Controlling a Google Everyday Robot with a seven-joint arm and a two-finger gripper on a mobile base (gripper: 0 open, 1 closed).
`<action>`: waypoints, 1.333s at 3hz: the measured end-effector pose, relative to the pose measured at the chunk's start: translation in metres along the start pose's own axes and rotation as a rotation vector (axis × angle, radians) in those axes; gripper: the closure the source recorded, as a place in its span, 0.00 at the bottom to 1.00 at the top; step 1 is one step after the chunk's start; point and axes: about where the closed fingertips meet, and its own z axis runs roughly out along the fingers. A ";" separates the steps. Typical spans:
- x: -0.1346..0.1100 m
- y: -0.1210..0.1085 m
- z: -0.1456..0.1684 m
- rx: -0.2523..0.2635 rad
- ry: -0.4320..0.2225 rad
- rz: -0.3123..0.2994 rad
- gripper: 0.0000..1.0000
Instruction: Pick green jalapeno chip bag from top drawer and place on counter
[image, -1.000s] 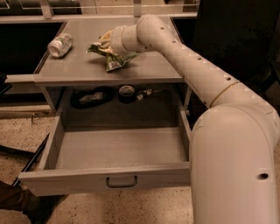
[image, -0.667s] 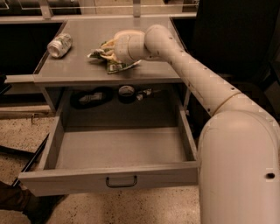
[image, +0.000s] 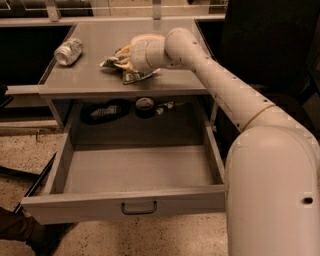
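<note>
The green jalapeno chip bag (image: 138, 75) lies crumpled on the counter (image: 85, 75), near its front middle. My gripper (image: 124, 56) is right over the bag's far left part, touching or almost touching it, with the white arm reaching in from the right. The gripper hides much of the bag. The top drawer (image: 135, 170) is pulled fully out below the counter, a few things at its back, and the dark curved handle (image: 139, 207) shows on its front panel.
A silvery-green crushed can (image: 68, 51) lies on the counter's left side. In the back of the drawer sit a dark flat object (image: 104, 111) and a dark round roll (image: 145, 106). My arm's large white body (image: 272, 190) fills the right foreground.
My gripper has come down a little lower over the bag on the counter and the wrist has turned. The can and drawer have not moved.
</note>
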 end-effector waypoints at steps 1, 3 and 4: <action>0.000 0.000 0.000 0.000 0.000 0.000 0.36; 0.000 0.000 0.000 0.000 0.000 0.000 0.00; 0.000 0.000 0.000 0.000 0.000 0.000 0.00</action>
